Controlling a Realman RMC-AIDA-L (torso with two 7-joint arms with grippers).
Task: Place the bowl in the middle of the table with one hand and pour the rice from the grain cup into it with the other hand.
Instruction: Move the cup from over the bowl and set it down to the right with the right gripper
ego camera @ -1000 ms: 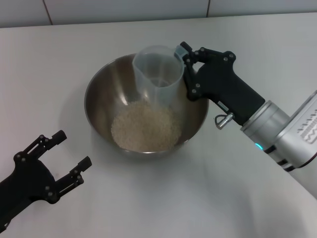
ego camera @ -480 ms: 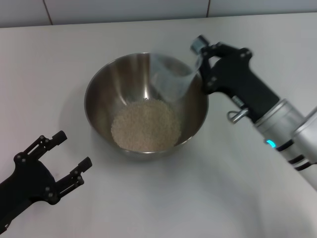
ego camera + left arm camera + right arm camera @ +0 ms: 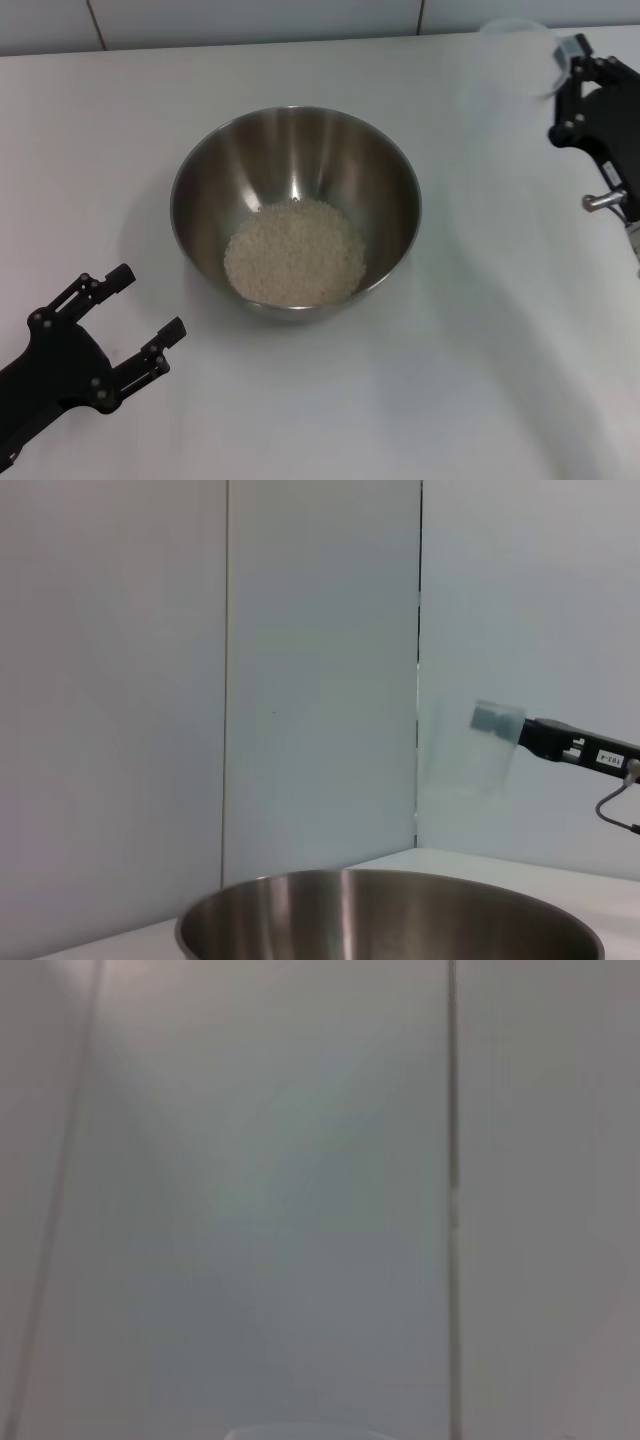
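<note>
The left gripper [image 3: 135, 313] sits at the lower left of the head view, low over the desk [image 3: 420, 400], jaws spread apart and holding nothing. The right gripper [image 3: 560, 75] is raised at the upper right edge, clamped on the grain cup [image 3: 520, 55].

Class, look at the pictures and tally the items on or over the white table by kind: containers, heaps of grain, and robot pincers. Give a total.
Containers: 2, the large round stainless-steel bowl and the small translucent frosted plastic grain cup.
Heaps of grain: 1, the off-white rice inside the bowl.
Robot pincers: 2, the black left pincer, open near the bowl, and the black right pincer, holding the cup.
Total: 5
</note>
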